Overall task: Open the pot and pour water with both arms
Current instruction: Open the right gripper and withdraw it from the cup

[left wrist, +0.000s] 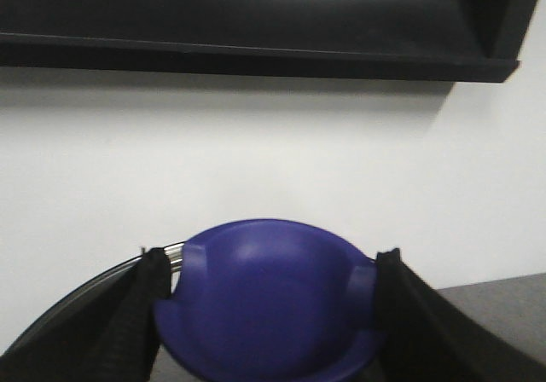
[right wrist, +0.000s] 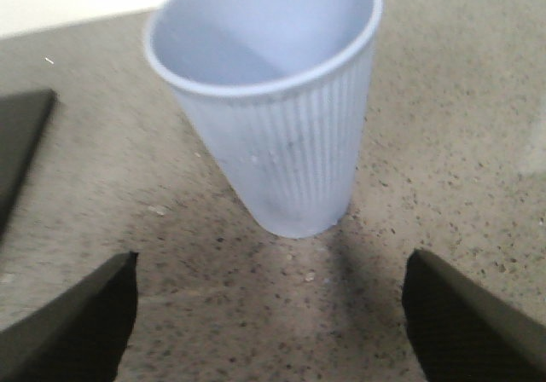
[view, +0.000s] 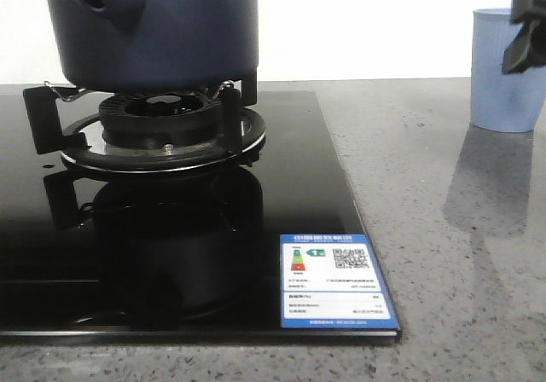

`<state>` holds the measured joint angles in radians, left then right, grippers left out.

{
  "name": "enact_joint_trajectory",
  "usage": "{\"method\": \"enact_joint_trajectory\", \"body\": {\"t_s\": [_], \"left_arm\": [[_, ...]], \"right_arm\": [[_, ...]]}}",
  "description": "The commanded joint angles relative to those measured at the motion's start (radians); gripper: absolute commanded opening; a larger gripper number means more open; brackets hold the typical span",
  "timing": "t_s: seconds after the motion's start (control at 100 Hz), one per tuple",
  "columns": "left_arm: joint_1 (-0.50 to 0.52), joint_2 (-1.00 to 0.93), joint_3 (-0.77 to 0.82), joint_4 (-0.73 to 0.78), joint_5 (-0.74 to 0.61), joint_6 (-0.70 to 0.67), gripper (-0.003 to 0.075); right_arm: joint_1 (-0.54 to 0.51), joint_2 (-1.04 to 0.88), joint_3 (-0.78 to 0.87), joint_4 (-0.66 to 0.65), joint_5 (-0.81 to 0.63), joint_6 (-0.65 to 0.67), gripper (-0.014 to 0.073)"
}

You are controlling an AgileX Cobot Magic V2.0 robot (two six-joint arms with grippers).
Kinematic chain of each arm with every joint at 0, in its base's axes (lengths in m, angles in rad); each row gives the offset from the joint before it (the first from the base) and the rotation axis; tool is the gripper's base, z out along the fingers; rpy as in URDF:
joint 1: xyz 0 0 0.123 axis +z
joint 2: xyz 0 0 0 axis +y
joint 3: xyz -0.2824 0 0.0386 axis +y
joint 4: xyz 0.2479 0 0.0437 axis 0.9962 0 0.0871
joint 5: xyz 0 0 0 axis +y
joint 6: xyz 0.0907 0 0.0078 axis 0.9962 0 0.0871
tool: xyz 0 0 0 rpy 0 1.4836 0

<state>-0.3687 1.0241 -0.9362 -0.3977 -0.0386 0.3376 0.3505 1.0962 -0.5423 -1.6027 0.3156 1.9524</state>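
Black fingers (left wrist: 136, 314) of the left gripper (left wrist: 269, 314) pinch a rounded blue lid knob (left wrist: 264, 301), a sliver of lid rim showing beside it, suggesting the opening step is in hand, while the right gripper (right wrist: 269, 322) hangs spread wide before the pale blue ribbed cup (right wrist: 273, 101) on the speckled counter (right wrist: 461, 143). Next, by judgement, comes a straight lift of the lid, then a grip for pouring. Only the lower part of the navy pot (view: 153, 32) shows, seated on the gas burner (view: 162, 122); its mouth, its water and the lid seating are cut off.
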Motion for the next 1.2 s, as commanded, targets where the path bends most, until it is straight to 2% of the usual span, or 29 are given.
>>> {"method": "enact_joint_trajectory", "body": {"t_s": [0.0,0.2,0.43,0.71,1.19], "left_arm": [[-0.048,0.009,-0.039,0.003,-0.104,-0.001,0.0368],[-0.147,0.097,-0.039,0.003,-0.165,-0.001,0.0368],[-0.200,0.190,-0.039,0.003,-0.220,-0.001,0.0368],[-0.214,0.267,-0.039,0.003,-0.250,-0.001,0.0368],[-0.214,0.272,-0.039,0.003,-0.306,-0.001,0.0368]], "right_arm": [[-0.004,-0.081,-0.017,-0.028,-0.020,-0.009,0.0552],[-0.004,-0.218,-0.017,-0.028,-0.079,-0.009,0.0552],[-0.004,-0.302,-0.015,-0.043,-0.110,-0.011,0.0552],[-0.004,-0.327,-0.015,-0.044,-0.151,-0.018,0.0552],[-0.004,-0.327,-0.015,-0.067,-0.165,-0.019,0.0552]]}}
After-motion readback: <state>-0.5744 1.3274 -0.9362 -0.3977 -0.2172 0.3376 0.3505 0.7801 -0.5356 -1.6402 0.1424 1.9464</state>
